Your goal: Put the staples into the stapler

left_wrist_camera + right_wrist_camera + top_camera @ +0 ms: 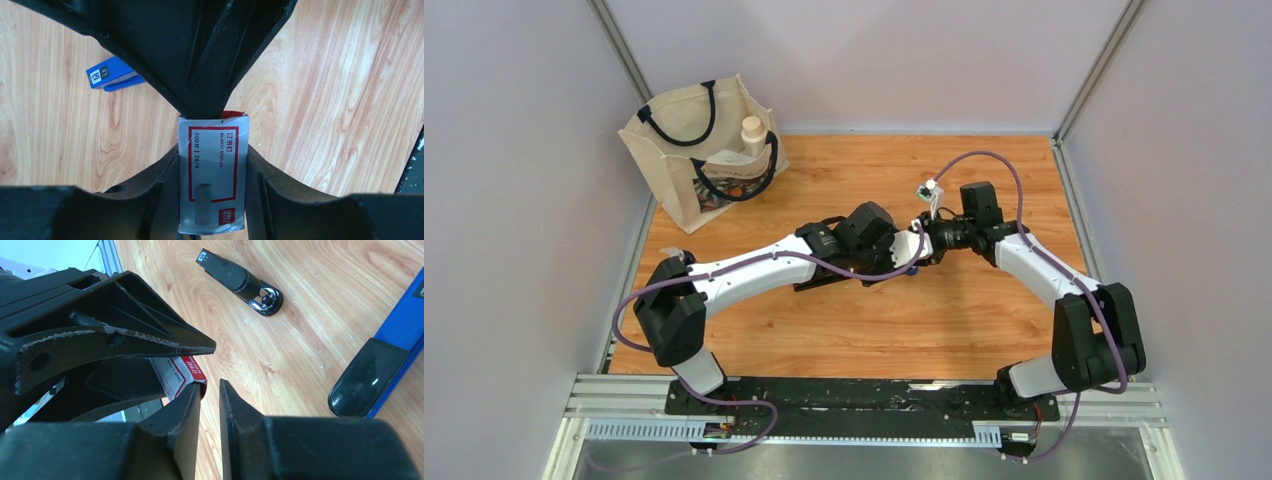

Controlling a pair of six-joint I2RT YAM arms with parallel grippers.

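The staples [213, 170], a small white box with a red frame and dark print, sit upright between the pads of my left gripper [213, 150], which is shut on the box's long sides. The right gripper [211, 384] points at the box's top end, where a red flap [232, 114] stands out. Its jaws are close together with only bare wood showing in the narrow gap, and its left fingertip [196, 392] touches the box's red end [196, 371]. The blue stapler [400, 327] with a black top strip lies on the table to the right, also seen small in the left wrist view [112, 75].
An all-black stapler [240, 282] lies on the wooden table [944, 320] beyond the grippers. A cream tote bag [699, 160] with a bottle in it stands at the back left corner. Grey walls close in the table on three sides.
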